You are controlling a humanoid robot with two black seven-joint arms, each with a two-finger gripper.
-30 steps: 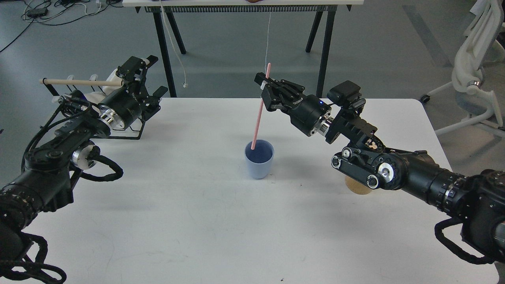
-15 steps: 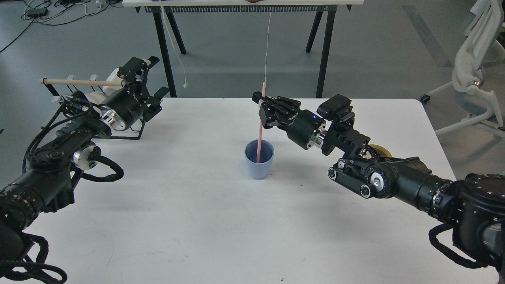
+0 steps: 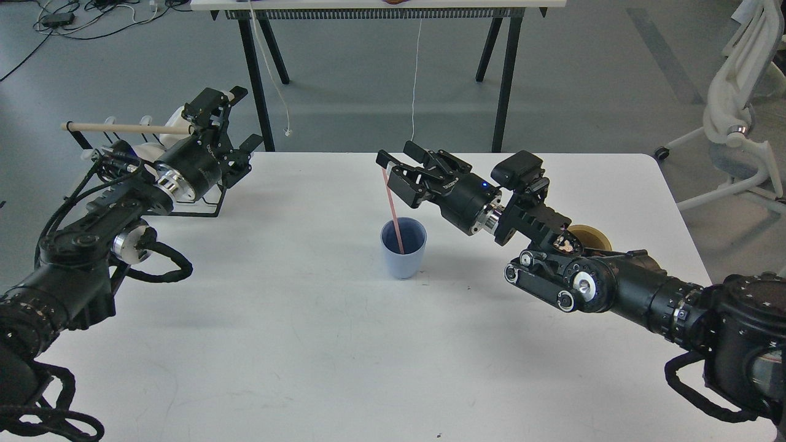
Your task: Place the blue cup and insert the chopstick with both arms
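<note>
Blue cup [image 3: 403,248]: upright on the white table [image 3: 319,344], near the middle and slightly toward the far side. We count its placement as done.

Head view, entry by entry:

Pink chopstick [image 3: 393,212]: lower end inside the blue cup, shaft leaning up and to the left, top end beside our right gripper. We judge this one inserted.

Right gripper [image 3: 402,173]: just above and far of the cup, fingers spread apart with the pink chopstick at the left finger; it looks released, though we cannot tell whether the finger touches the stick.

Left gripper [image 3: 212,120]: at the far left of the table, well apart from the cup, wide open near the wooden bar of the rack.

Black wire rack [image 3: 202,205]: on the table under our left arm, with white pieces behind it; we cannot say what they are.

Tan round object [image 3: 588,236]: on the table at the right, partly hidden by our right arm.

Tally, by our judgement: cup placed, one chopstick in, none in hand. Left to do: clear the right arm away from the cup.
</note>
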